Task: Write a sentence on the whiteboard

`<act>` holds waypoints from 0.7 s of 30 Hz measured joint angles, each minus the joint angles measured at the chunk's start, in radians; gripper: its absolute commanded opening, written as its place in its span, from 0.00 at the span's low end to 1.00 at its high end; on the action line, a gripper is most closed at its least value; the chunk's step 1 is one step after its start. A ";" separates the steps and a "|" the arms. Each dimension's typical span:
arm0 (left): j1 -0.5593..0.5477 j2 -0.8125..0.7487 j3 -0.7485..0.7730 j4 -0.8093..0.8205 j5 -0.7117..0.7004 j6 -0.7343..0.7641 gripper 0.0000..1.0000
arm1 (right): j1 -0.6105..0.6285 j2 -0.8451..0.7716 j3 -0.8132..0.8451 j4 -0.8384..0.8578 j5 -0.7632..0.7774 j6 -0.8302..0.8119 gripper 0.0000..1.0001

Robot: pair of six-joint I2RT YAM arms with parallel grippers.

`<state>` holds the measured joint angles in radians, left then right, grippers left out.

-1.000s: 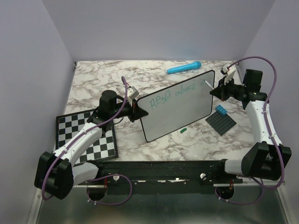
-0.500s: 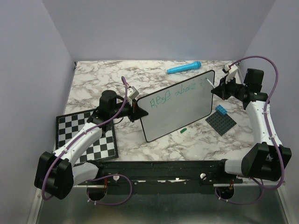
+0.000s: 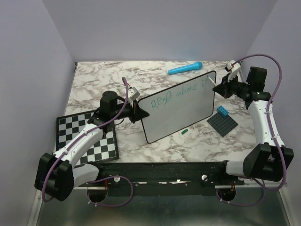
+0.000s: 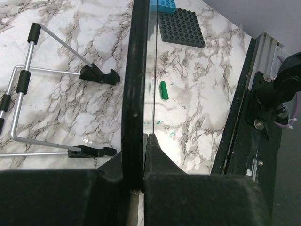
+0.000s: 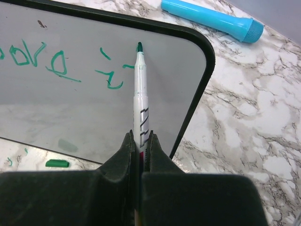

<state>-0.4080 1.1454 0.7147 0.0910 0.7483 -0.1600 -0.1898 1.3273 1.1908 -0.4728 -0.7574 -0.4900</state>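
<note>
Rightward and a little toward the far edge, the right jaws have drawn back with the white green-tipped marker [image 5: 139, 89] they pinch tight, so its tip now sits by the top right corner of the large white rectangular whiteboard [image 3: 178, 113]. That board stands tilted mid-bench, its thin black rim clamped at the left end by the closed left jaws. A green loopy handwritten sentence [image 3: 176, 96] runs along its upper part. A small green cap [image 3: 185, 132] lies on the marble bench [image 3: 94, 80] just beside the board's near edge.

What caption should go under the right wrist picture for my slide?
Right hand grips a green marker, tip near the green writing on the whiteboard.
</note>
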 measured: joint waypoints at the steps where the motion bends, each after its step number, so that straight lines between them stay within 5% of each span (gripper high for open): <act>1: 0.000 0.000 0.000 0.000 0.000 0.000 0.00 | 0.000 0.000 0.000 0.000 -0.001 -0.001 0.01; 21: 0.000 0.000 0.000 -0.001 0.000 0.000 0.00 | 0.000 0.001 -0.071 -0.056 -0.016 -0.073 0.00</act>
<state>-0.4076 1.1454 0.7147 0.0902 0.7483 -0.1604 -0.1902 1.3285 1.1198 -0.5289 -0.7738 -0.5629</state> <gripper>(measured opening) 0.099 0.078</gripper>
